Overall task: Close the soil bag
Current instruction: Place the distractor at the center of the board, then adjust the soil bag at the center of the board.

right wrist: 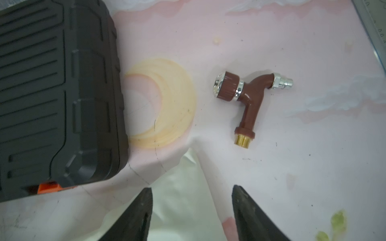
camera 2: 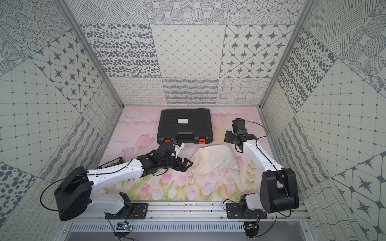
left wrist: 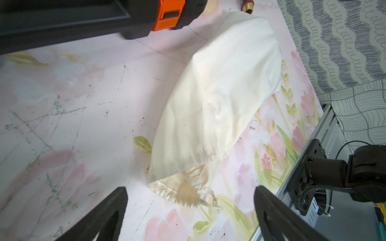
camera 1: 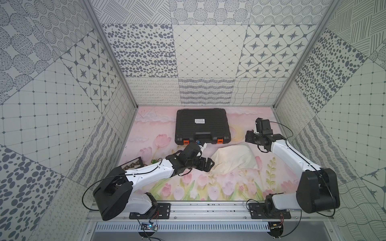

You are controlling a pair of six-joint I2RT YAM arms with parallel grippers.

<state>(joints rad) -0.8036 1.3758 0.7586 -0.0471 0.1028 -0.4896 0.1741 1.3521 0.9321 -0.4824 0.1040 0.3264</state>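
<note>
Pink tulip-print mat boxed in by grey-patterned tile walls.

In both top views: soil bag lying flat at centre frame, just below the black case. Left gripper low at the bag's left end, spread wide, empty. Right gripper raised off the bag's upper right corner, apart from the cloth. White label on the case lid too small to read. Same for the print on the dark card at left.

Left wrist view: wide-open left gripper facing the bag's gathered hem. Brown opening showing there, frayed cord loose beside it.

Right wrist view: right gripper parted, gripping nothing, bag cloth below it, brown tap fitting beyond.

Judged early: mouth gaping, cord not yet taken or pulled.
</note>
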